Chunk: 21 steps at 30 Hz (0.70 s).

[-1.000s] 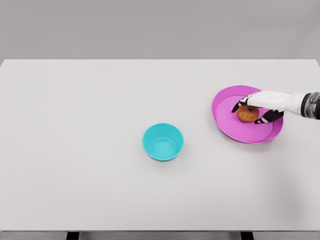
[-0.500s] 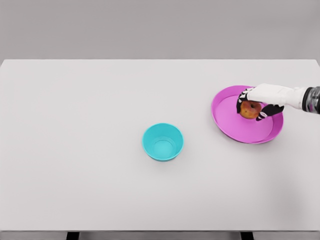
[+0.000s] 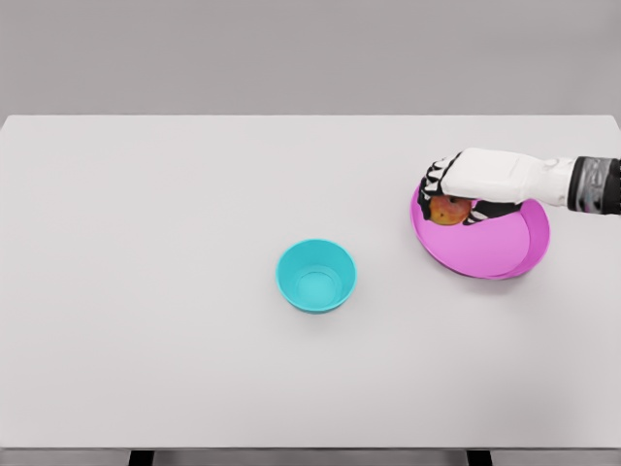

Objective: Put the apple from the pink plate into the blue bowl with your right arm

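Landmark: the blue bowl stands upright and empty near the middle of the white table; every place below is told from it.
Right hand: the right hand is up and to the right of the bowl, well apart from it, fingers curled down over the apple, knuckles on top.
Apple: the apple sits inside that grasp, only its lower side showing, above the left part of the pink plate; contact with the plate cannot be told.
Why held so: an overhand grip suits carrying and dropping it into the open bowl.
Left arm: not visible.
Remaining: the carry to the bowl and the release.
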Each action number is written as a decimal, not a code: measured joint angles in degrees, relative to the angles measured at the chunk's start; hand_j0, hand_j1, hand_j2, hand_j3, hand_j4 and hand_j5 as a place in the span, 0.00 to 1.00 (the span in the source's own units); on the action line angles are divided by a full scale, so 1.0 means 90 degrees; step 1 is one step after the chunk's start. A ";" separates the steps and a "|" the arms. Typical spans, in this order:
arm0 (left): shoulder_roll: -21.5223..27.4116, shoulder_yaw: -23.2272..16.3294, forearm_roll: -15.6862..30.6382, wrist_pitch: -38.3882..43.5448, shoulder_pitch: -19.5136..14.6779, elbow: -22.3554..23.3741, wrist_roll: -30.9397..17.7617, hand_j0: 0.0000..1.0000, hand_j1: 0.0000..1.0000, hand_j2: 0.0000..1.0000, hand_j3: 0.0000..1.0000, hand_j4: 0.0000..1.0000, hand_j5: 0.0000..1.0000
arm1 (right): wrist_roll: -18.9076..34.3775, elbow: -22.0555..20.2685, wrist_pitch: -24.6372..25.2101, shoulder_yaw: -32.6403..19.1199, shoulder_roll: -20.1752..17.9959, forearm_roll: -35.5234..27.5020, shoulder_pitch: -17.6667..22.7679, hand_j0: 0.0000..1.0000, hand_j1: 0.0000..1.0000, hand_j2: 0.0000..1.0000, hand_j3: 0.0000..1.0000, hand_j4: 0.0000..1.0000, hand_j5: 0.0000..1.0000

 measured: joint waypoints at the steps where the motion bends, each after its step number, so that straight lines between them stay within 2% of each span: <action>1: 0.0000 0.0000 0.0000 0.0000 0.0000 0.0000 0.0000 1.00 1.00 1.00 1.00 1.00 1.00 | 0.0000 -0.0114 -0.0004 0.0017 0.0013 0.0002 0.0000 0.47 0.47 0.47 0.47 0.47 0.47; 5: 0.0000 0.0000 0.0000 0.0000 0.0000 0.0000 0.0000 1.00 1.00 1.00 1.00 1.00 1.00 | 0.0001 -0.0569 -0.0010 0.0127 0.0099 -0.0004 -0.0019 0.47 0.47 0.47 0.47 0.47 0.47; 11: 0.0000 0.0000 0.0000 0.0000 0.0000 0.0000 0.0000 1.00 1.00 1.00 1.00 1.00 1.00 | 0.0002 -0.0896 -0.0013 0.0432 0.0506 -0.0002 -0.0029 0.47 0.47 0.47 0.47 0.47 0.47; 21: 0.0000 0.0000 0.0000 0.0000 0.0000 0.0000 0.0000 1.00 1.00 1.00 1.00 1.00 1.00 | 0.0002 -0.0941 0.0022 0.0772 0.1417 0.0116 -0.0029 0.48 0.48 0.48 0.48 0.48 0.48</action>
